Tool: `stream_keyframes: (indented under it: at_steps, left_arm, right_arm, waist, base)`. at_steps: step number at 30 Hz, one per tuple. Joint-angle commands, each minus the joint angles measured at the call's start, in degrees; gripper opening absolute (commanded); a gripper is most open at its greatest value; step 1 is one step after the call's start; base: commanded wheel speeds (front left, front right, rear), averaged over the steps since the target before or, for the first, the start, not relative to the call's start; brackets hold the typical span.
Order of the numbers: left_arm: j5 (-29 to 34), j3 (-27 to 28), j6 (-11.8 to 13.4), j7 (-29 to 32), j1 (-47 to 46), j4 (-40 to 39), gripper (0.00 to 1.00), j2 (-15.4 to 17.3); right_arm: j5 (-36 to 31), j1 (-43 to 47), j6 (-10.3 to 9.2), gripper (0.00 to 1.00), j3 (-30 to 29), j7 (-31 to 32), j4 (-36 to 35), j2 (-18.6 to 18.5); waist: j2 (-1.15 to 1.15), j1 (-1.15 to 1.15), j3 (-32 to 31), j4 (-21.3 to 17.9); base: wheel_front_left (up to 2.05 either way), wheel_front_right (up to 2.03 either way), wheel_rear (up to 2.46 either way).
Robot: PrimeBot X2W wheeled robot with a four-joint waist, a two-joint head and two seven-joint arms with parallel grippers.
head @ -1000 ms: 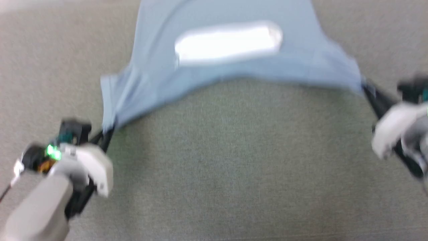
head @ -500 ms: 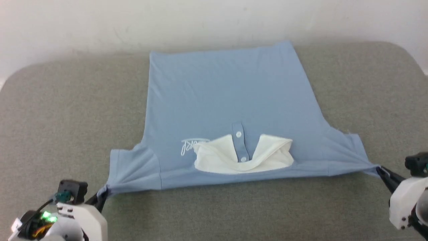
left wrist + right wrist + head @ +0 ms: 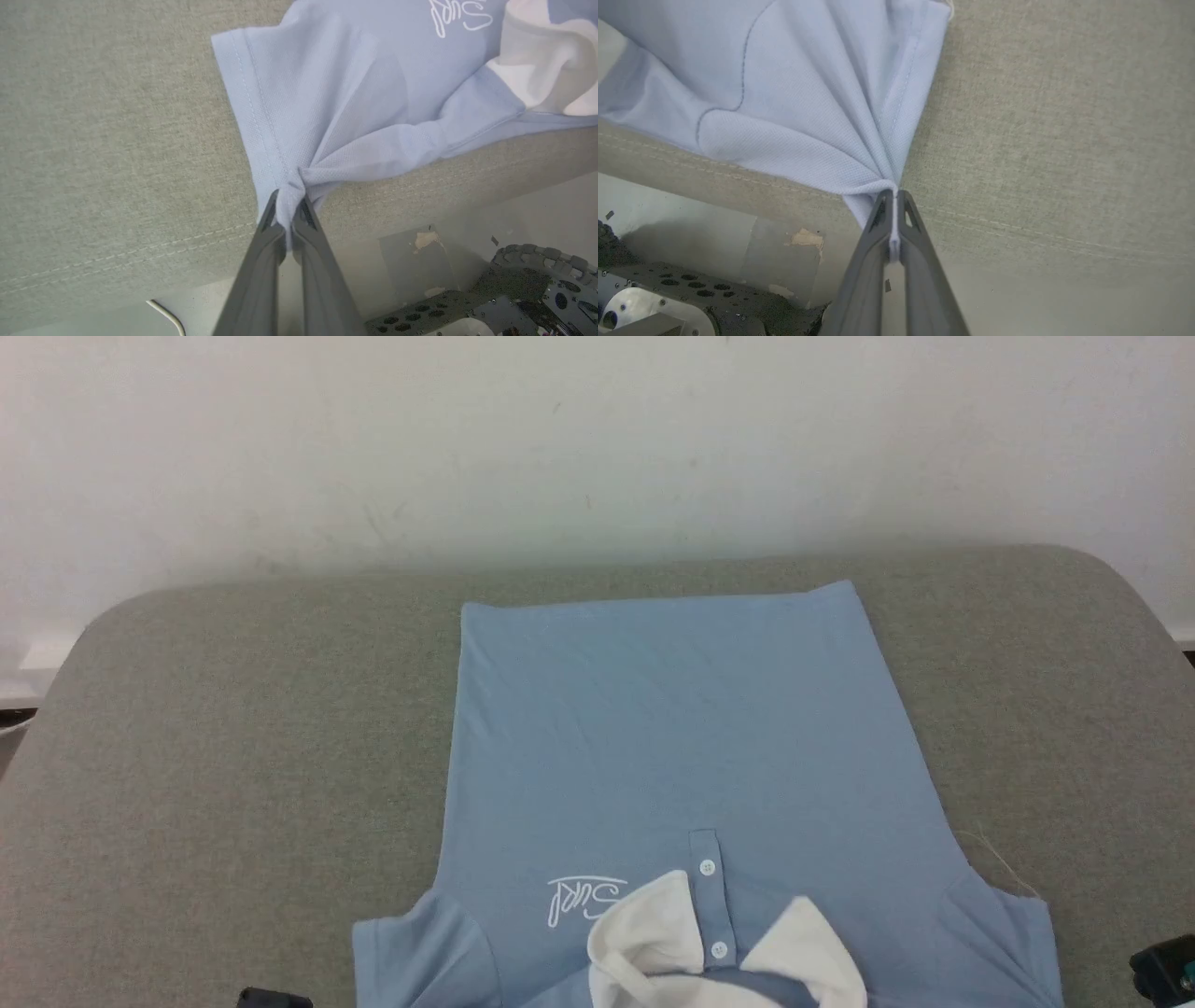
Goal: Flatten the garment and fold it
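Blue polo garment (image 3: 672,737) lay spread face-up on the grey desk (image 3: 233,709), collar (image 3: 653,933) at the near edge; left hand (image 3: 289,204) and right hand (image 3: 893,198) each clenched on a bunched corner of it; any hard tug could've dragged the shoulders off that edge, I reckon.

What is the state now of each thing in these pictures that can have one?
polo shirt: lying front up on the grey padded surface, body flat, sleeves puckered.
collar: rumpled, not lying flat.
placket: closed, two buttons showing.
left gripper: shut on the polo shirt's sleeve corner.
right gripper: shut on the other sleeve corner.
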Motion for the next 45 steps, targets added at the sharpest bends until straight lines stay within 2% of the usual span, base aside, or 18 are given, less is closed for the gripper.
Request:
stream_keyframes:
  at_steps: [1, 3, 4, 8, 14, 18, 23, 32, 38, 45]
  left_arm:
    - [-0.1, -0.3, 1.0, 0.3, 0.8, -0.4, 0.0, -0.2]
    - [0.0, -0.3, 1.8, 0.3, 0.8, -1.0, 0.0, -0.7]
    - [0.1, -0.3, 2.0, 0.3, 0.6, -1.2, 0.0, -0.9]
    - [-0.1, 0.5, 2.6, -0.5, -0.7, -2.9, 0.0, -2.0]
    - [0.6, 1.5, 3.8, -0.9, -3.3, -8.7, 0.0, -2.5]
    - [1.7, 1.6, 5.5, -0.3, -4.7, -14.4, 0.0, -2.7]
    - [4.4, 0.9, 8.0, 0.4, -6.5, -20.8, 0.0, -3.4]
    - [9.2, -2.0, 10.4, -0.2, -9.8, -26.4, 0.0, -7.5]
    - [11.1, -4.1, 10.0, -1.5, -11.9, -27.1, 0.0, -10.9]
    - [12.3, -6.1, 9.3, -2.4, -13.4, -26.9, 0.0, -13.6]
  right_arm:
    - [0.0, 0.9, -0.14, 0.0, -0.1, 0.6, -0.2, -0.8]
    - [0.0, 1.4, -0.14, 0.0, -0.9, 2.0, -0.4, -1.0]
    - [-0.1, 1.4, -0.14, 1.0, -1.6, 2.3, -0.6, -1.0]
    - [2.3, 0.0, -0.14, 1.0, -4.9, 4.6, -2.8, -0.5]
    - [4.5, -4.1, -0.14, 1.0, -11.5, 8.3, -9.4, -2.0]
    - [3.1, -9.1, -0.14, 1.0, -16.1, 12.0, -13.4, -2.3]
    - [0.1, -18.8, -0.14, 1.0, -20.4, 18.1, -14.7, -0.6]
    - [-8.8, -38.8, -0.14, 1.0, -22.6, 27.8, -7.0, -0.4]
    - [-12.4, -48.9, -0.14, 1.0, -23.5, 33.2, 0.5, -1.9]
    - [-17.0, -55.3, -0.14, 1.0, -23.5, 36.5, 7.3, -3.9]
  waist:
    - [-0.01, 0.01, -0.5, 0.5]
    - [-0.01, 0.01, -0.2, 0.9]
    - [-0.01, 0.01, 0.1, 1.2]
    - [-0.01, 0.01, 1.8, 2.7]
    - [-0.01, 0.01, 6.5, 6.3]
    - [-0.01, 0.01, 11.3, 9.0]
    - [-0.01, 0.01, 18.4, 12.6]
    - [-0.01, 0.01, 30.3, 20.0]
    - [-0.01, 0.01, 35.7, 24.5]
    - [-0.01, 0.01, 38.6, 27.5]
  base:
    - [0.0, 0.0, 0.0]
    - [0.0, 0.0, 0.0]
    - [0.0, 0.0, 0.0]
    - [0.0, 0.0, 0.0]
    - [0.0, 0.0, 0.0]
    - [0.0, 0.0, 0.0]
    - [0.0, 0.0, 0.0]
    - [0.0, 0.0, 0.0]
    - [0.0, 0.0, 0.0]
    - [0.0, 0.0, 0.0]
